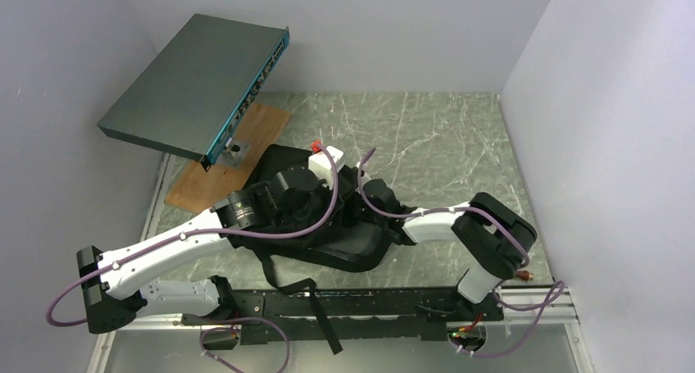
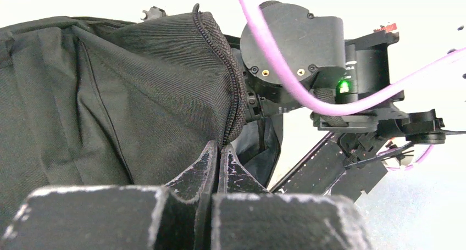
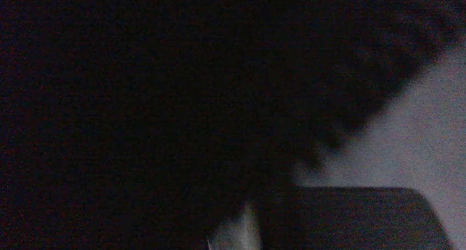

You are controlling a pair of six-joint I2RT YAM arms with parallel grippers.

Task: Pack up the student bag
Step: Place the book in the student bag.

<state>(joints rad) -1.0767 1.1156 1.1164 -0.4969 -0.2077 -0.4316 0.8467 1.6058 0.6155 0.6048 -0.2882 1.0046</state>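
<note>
The student bag (image 1: 348,246) is a black fabric backpack lying in the middle of the table. In the left wrist view its zippered opening edge (image 2: 233,96) is lifted. My left gripper (image 2: 220,151) is shut on that edge and holds it up; in the top view it sits over the bag (image 1: 328,183). My right arm's wrist (image 1: 379,194) reaches into the opening, and it also shows in the left wrist view (image 2: 297,52). The right gripper is hidden inside the bag. The right wrist view is almost all dark, with some grey lining (image 3: 423,129), and its fingers cannot be made out.
A flat grey electronics box (image 1: 193,82) leans tilted at the back left above a wooden board (image 1: 233,156). A black strap (image 1: 321,311) trails over the front rail. Walls close in on the left, back and right.
</note>
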